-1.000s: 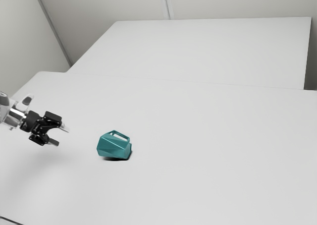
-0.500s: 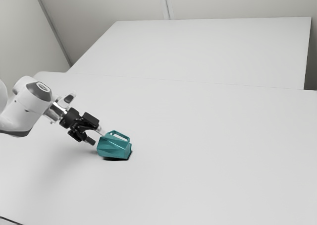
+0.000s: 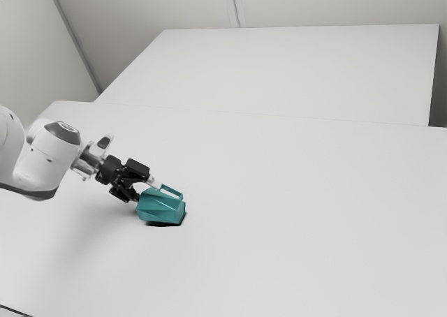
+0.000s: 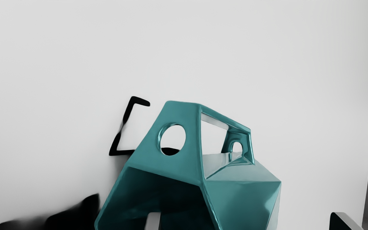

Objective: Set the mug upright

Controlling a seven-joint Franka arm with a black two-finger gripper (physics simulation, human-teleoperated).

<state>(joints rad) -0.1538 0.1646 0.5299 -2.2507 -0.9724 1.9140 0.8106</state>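
Smooth, matte, pale grey surface (image 3: 293, 212), spreading across the foreground of the exterior view, with soft shading beneath the white and grey jointed arm (image 3: 52, 156). Beyond it lies a broad, flat, pale grey panel (image 3: 300, 69), with a dark gap at its end toward the exterior view's right. Plain light grey walls (image 3: 160, 6) enclose the scene; a narrow upright strip (image 3: 234, 6) runs down the rear one. A thin dark line (image 3: 15, 311) crosses the near corner at the exterior view's left. Marking on the arm's grey cap: light, too small to read.

Glossy teal faceted mug (image 3: 160, 207): lying on its side on the surface, angular handle uppermost, mouth toward the arm. The handle is pierced by a round hole near the rim and a smaller opening near the base; the interior is dark, and an angular black shadow falls alongside.

Black two-finger end effector (image 3: 147, 192): fingers wide apart at the mug, one at its mouth, the other outside its wall with a gap between; nothing is gripped.
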